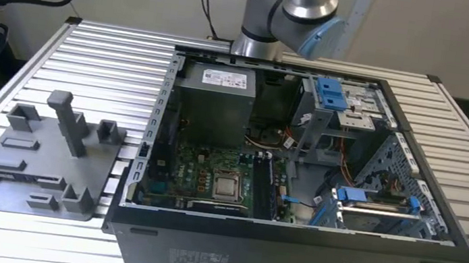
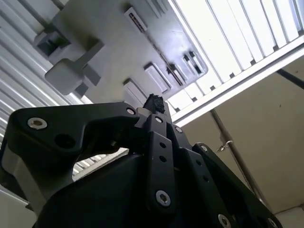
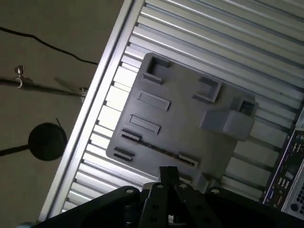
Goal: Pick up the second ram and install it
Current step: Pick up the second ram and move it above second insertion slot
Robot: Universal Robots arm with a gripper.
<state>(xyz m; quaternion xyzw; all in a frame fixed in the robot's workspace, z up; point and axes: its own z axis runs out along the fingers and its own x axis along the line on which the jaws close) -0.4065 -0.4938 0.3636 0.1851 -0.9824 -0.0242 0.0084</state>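
1. The slatted table (image 1: 100,52) carries everything; its grooves probably serve to bolt things down in fixed spots
2. The case (image 1: 290,261) lies on its side with the open face up, likely so the board (image 1: 209,182) can be reached from straight above
3. The arm (image 1: 295,17) rises behind the case and leaves the exterior view at the top
4. The grey plate (image 1: 31,159) sits just beside the case, on the exterior view's left; its raised blocks (image 1: 68,120) appear meant to hold parts in known places
5. The gripper (image 3: 167,172) hangs above the plate's edge in both wrist views, its fingers pressed together with nothing seen between them
6. The ram (image 3: 159,148) seems to be the thin dark line between two small holders on the plate, near the fingertips but apart from them; standing on edge would leave its flat faces free for a pinch, though so little of it shows that this is a guess
7. A pale label (image 1: 226,77) sits on the supply (image 1: 213,105), and pale print (image 1: 199,261) marks the case's near wall; neither can be read
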